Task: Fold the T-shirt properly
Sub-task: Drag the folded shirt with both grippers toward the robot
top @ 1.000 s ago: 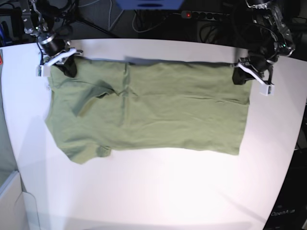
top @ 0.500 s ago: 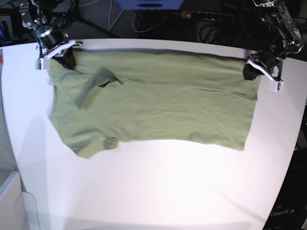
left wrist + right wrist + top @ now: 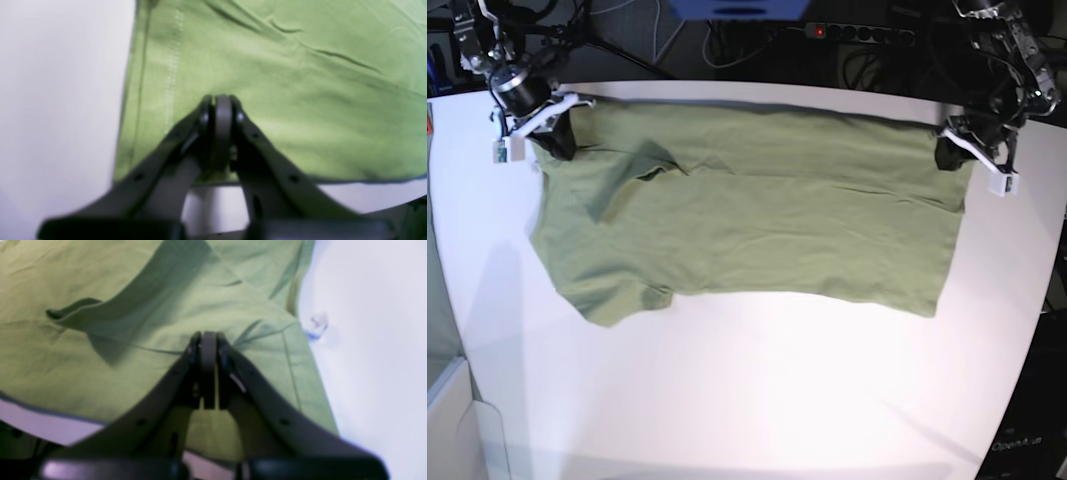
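Green cloth of the T-shirt (image 3: 747,205) lies spread flat across the upper half of the white desk (image 3: 757,400), sleeves toward the frame's left. At upper left, the right gripper (image 3: 555,140) has its jaws shut and empty above the shirt's far corner. At upper right, the left gripper (image 3: 951,152) pinches the hem corner, jaws closed on the fabric.

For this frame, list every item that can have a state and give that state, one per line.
T-shirt: spread flat on the table, folded lengthwise, far edge near the two grippers, one sleeve lying folded over the body, a few creases.
Left gripper: shut on the T-shirt's far corner at the hem end.
Right gripper: shut and empty above the T-shirt's far corner at the sleeve end.
Table: white, carrying the T-shirt.
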`<state>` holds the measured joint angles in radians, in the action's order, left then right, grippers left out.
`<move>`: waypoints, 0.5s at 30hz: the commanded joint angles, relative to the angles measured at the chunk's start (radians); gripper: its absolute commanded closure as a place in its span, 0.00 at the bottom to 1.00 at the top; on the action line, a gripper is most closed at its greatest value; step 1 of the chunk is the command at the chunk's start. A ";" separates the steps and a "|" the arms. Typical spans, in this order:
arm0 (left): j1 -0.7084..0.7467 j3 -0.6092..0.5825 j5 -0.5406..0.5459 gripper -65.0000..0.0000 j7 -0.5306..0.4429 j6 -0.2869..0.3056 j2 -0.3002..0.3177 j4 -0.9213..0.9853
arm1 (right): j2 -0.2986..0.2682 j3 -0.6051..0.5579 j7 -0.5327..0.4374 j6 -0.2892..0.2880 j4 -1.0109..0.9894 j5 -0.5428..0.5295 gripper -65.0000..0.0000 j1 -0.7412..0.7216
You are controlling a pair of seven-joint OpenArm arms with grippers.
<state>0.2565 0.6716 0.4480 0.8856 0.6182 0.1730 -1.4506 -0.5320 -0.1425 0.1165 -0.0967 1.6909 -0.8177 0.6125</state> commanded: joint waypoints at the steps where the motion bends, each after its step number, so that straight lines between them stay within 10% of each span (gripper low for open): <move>1: 0.019 0.004 -0.079 0.96 0.059 -0.030 0.001 -0.028 | -0.023 0.013 -0.025 -0.004 0.016 -0.001 0.99 -0.006; 15: 0.014 0.004 -0.079 0.96 0.060 -0.030 -0.077 -0.310 | -0.055 0.010 -0.022 -0.004 0.028 -0.001 0.99 -0.058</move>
<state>0.2680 0.6716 0.3641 0.9535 0.5846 0.0860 -1.7439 -0.5701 -0.1394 0.1184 -0.0944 1.7004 -0.8173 0.5625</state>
